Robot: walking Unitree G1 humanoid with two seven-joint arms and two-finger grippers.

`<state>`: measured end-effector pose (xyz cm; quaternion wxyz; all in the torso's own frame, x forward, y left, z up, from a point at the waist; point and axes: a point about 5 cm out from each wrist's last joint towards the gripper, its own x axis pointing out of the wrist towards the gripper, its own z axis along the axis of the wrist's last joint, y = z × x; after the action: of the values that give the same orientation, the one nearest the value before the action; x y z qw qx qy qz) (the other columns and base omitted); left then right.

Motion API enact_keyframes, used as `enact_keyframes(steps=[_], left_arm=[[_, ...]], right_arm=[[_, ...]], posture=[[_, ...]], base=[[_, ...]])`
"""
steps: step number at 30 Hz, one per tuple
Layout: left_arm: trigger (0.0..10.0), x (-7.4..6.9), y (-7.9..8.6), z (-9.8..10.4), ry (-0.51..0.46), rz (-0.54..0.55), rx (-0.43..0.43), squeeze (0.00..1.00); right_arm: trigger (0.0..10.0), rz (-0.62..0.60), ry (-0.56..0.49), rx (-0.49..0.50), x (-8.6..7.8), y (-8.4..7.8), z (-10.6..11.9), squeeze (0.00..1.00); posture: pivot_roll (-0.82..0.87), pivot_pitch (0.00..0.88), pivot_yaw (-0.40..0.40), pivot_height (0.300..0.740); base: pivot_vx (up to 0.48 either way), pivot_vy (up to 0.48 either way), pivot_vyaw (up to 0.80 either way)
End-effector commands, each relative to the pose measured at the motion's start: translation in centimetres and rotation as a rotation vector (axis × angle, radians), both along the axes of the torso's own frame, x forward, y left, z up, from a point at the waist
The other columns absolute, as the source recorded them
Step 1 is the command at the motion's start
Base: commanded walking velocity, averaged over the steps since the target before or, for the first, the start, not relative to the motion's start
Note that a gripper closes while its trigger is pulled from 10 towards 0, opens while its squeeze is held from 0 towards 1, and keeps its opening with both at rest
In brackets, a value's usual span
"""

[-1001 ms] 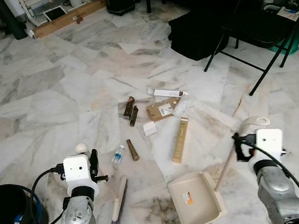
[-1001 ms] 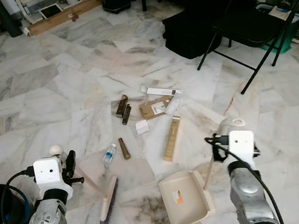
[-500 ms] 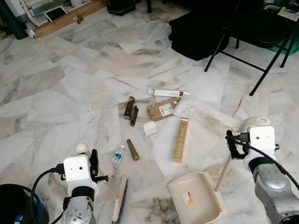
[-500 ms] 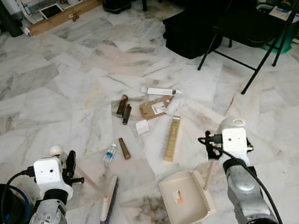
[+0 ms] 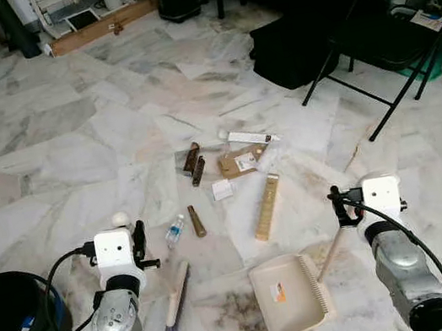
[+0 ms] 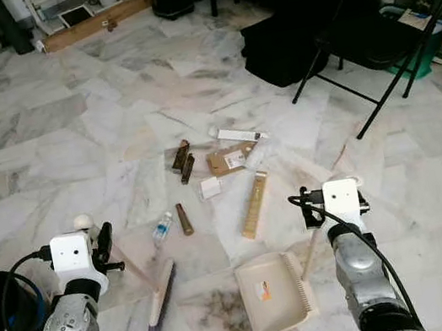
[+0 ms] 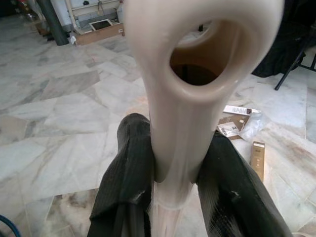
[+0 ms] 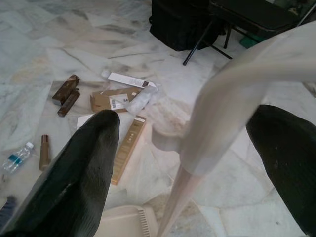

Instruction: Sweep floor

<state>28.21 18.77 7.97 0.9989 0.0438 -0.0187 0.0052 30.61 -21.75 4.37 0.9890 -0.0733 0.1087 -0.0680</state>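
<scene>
Marble floor (image 5: 71,140): litter (image 5: 238,162) lies ahead, between brush (image 5: 176,298), clamped in left pincer (image 7: 173,182), and dustpan (image 5: 291,294); right pincer (image 8: 197,163) is spread wide around dustpan handle.

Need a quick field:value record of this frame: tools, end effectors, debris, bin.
left end effector: shut on brush handle
brush: bristles on floor, left of dustpan
right end effector: fingers apart around dustpan handle, one side touching
dustpan: flat on floor
debris: small water bottle, long carton, cardboard box, ahead of the dustpan
black bucket: robot's left
</scene>
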Motion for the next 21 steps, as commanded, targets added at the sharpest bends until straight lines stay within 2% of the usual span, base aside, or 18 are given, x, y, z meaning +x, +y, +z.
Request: enact_keyframes(steps=[1,10,21], left_arm=[[10.0,0.0,0.3,0.1,-0.009,0.007,0.02,0.0],[10.0,0.0,0.3,0.0,-0.006,0.006,0.021,0.0],[10.0,-0.1,0.5,0.0,-0.006,0.008,0.026,0.0]], right_arm=[[10.0,0.007,-0.004,-0.012,0.2,-0.2,0.2,0.0],[10.0,0.043,-0.034,-0.047,1.4,-0.1,1.1,0.0],[10.0,0.011,-0.014,-0.046,1.4,-0.1,0.7,0.0]], posture=[[0.01,0.129,0.034,0.74],[0.01,0.133,0.037,0.74],[0.02,0.134,0.039,0.74]], base=[[0.0,0.0,0.0],[0.0,0.0,0.0],[0.0,0.0,0.0]])
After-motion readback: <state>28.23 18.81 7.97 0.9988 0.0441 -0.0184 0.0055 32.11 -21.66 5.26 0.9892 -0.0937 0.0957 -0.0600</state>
